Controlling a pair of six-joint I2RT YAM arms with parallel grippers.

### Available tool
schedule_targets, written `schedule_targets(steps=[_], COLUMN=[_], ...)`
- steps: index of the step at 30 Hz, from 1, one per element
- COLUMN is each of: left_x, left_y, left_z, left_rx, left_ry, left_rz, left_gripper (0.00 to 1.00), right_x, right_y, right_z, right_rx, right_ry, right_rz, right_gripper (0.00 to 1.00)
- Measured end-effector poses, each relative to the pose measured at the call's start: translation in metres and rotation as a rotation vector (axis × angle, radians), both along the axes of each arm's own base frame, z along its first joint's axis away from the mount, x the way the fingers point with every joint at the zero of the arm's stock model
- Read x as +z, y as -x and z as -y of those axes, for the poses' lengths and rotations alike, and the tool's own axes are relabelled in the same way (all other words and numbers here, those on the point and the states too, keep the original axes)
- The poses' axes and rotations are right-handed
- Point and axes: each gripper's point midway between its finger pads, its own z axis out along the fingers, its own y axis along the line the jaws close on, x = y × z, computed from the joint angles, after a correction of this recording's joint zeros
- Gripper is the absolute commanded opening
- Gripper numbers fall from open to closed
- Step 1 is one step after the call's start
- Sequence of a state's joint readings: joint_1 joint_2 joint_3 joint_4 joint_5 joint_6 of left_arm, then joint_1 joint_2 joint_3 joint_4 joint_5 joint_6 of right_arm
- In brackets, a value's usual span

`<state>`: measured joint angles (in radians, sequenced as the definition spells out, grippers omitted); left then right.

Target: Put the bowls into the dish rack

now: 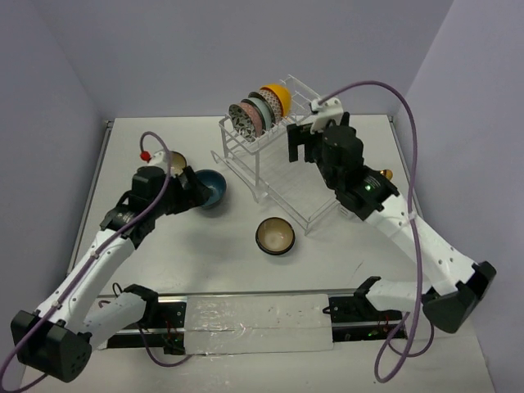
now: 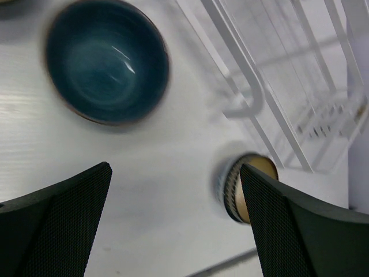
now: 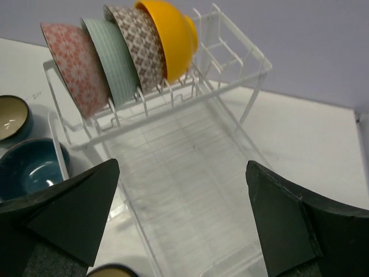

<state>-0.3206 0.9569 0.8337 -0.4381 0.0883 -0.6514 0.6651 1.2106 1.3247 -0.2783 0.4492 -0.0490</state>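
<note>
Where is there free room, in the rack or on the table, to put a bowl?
Upper shelf: the slots right of the yellow bowl are bare. The lower tray is bare too. Table: free between the brown bowl and the near edge. Crowded left of the rack: blue bowl and left gripper.

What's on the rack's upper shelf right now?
Four bowls on edge: pink-patterned, green-striped, brown-patterned, yellow. Each covers part of the one behind it.

The left arm (image 1: 92, 260) and right arm (image 1: 426, 246) share white links, black joints, purple cables (image 1: 413, 164) and black, seemingly mesh-textured fingers (image 2: 57, 225).
</note>
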Motion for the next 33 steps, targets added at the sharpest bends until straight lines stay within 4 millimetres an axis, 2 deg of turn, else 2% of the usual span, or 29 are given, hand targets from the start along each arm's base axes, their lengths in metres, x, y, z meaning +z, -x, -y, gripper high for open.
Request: schedule_targets(steps=[2, 3, 4, 6, 12, 17, 21, 27, 33], left_x=[-0.007, -0.009, -0.018, -0.032, -0.058, -0.071, -0.082, -0.100, -0.114], left_y=[0.011, 0.013, 0.021, 0.029, 0.043, 0.050, 0.051, 0.045, 0.051], left_z=[0.026, 0.033, 0.051, 0.071, 0.122, 0.155, 0.169, 0.178, 0.183], left_rx=[-0.062, -0.072, -0.112, -0.144, -0.209, -0.247, -0.258, -0.251, -0.267], left_ry=[0.004, 0.010, -0.005, -0.038, -0.158, -0.238, -0.291, -0.364, -0.432], left_rz=[-0.030, -0.044, -0.075, -0.120, -0.194, -0.208, -0.227, -0.260, -0.291], left_gripper=[0.99, 0.98, 0.98, 0.98, 0.92, 0.79, 0.64, 0.54, 0.45], right_x=[-0.008, -0.012, -0.018, -0.029, -0.048, -0.063, -0.070, -0.072, -0.073], right_y=[0.014, 0.021, 0.028, 0.041, 0.069, 0.082, 0.083, 0.083, 0.082], right_z=[0.008, 0.012, 0.016, 0.024, 0.041, 0.048, 0.049, 0.048, 0.048], right_rx=[-0.010, -0.016, -0.020, -0.027, -0.040, -0.044, -0.047, -0.047, -0.047], right_ry=[-0.060, -0.091, -0.124, -0.170, -0.283, -0.324, -0.326, -0.326, -0.327], right_rz=[-0.012, -0.018, -0.022, -0.033, -0.035, -0.039, -0.049, -0.054, -0.052], right_gripper=[1.00, 1.00, 1.00, 1.00, 1.00, 1.00, 1.00, 1.00, 1.00])
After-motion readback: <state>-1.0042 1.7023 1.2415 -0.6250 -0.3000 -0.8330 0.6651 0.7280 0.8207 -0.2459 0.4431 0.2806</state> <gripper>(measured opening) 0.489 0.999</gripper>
